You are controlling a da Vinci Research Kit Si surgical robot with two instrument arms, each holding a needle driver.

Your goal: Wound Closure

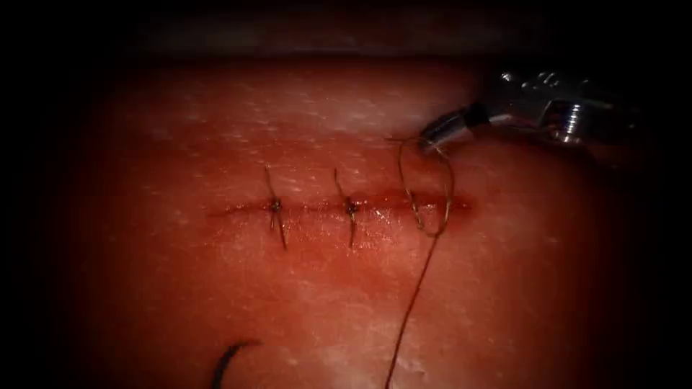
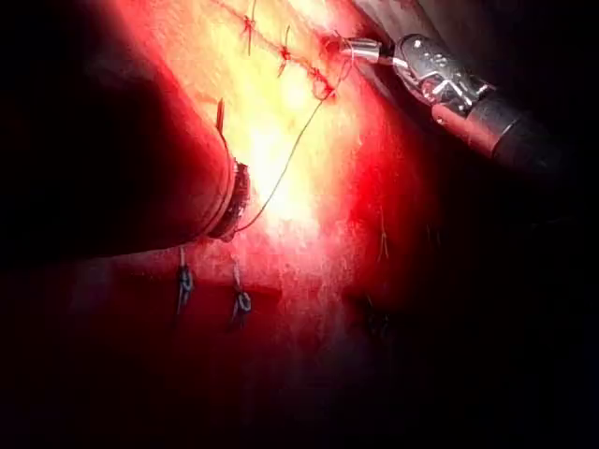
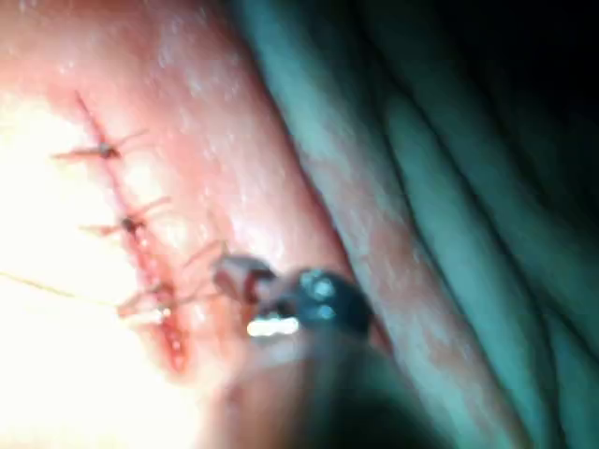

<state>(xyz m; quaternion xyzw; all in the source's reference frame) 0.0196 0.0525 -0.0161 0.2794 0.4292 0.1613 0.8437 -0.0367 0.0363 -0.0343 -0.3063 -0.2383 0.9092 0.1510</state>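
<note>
Gripping the thread (image 1: 422, 288) above the cut (image 1: 339, 207), right tool (image 1: 432, 138) clamped at a loose third stitch; left tool's jaws impossible to judge; needle (image 1: 229, 360) held at the left tool; calls next for snug, even tension.

My right tool (image 1: 441, 130) is bright, polished metal. The tissue (image 1: 216, 302) looks moist, glossy and finely pebbled, shiny with red fluid (image 1: 382, 200) along the cut (image 1: 317, 207). The thread (image 1: 414, 295) is thin, dark and matt; 2 knots (image 1: 275, 206) look frayed.
</note>
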